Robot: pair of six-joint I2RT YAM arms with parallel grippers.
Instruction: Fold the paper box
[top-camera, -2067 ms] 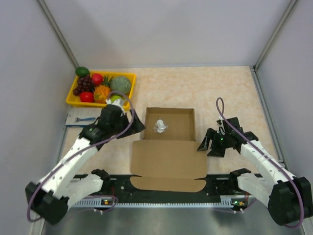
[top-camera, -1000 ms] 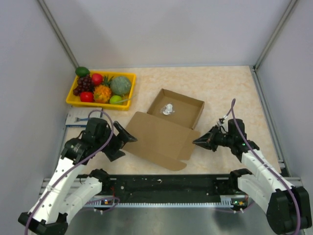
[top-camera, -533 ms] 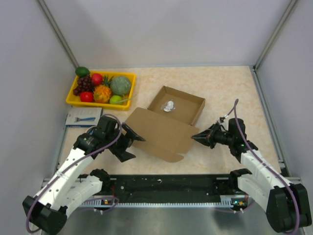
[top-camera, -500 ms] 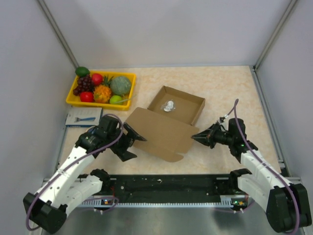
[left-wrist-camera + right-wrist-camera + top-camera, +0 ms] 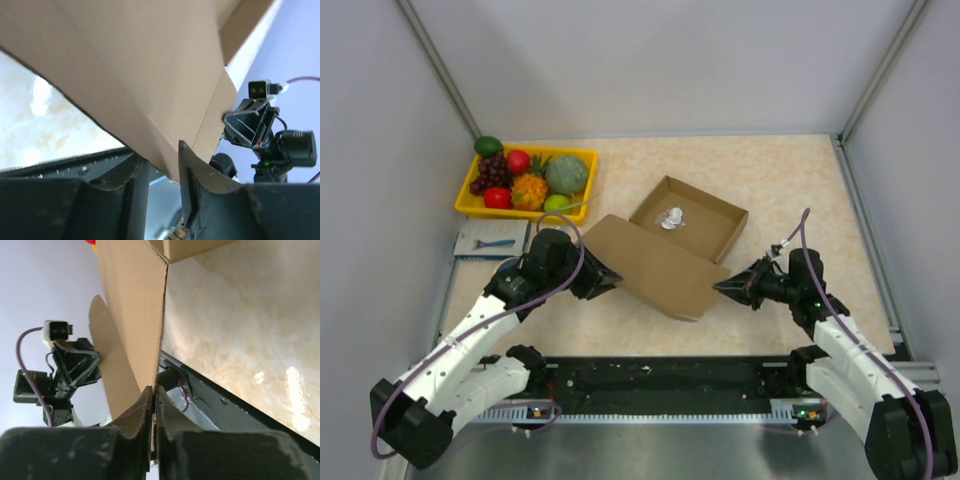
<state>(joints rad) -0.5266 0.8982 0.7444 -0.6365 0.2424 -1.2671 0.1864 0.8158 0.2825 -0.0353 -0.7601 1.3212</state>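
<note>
Lid of paper box, mid bench btwn arms, half raised w/ right jaws clamped on a side edge & left jaws still closing on the other: swing both over evenly, no twisting.

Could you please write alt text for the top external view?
From above, the left gripper is closing on one side and the right gripper pinches the opposite side of the paper box, its lid flap tilted up. A yellow fruit tray sits far left on the table.

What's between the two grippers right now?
The paper box: its lid spans from left gripper to right gripper, seen in the top view.
</note>
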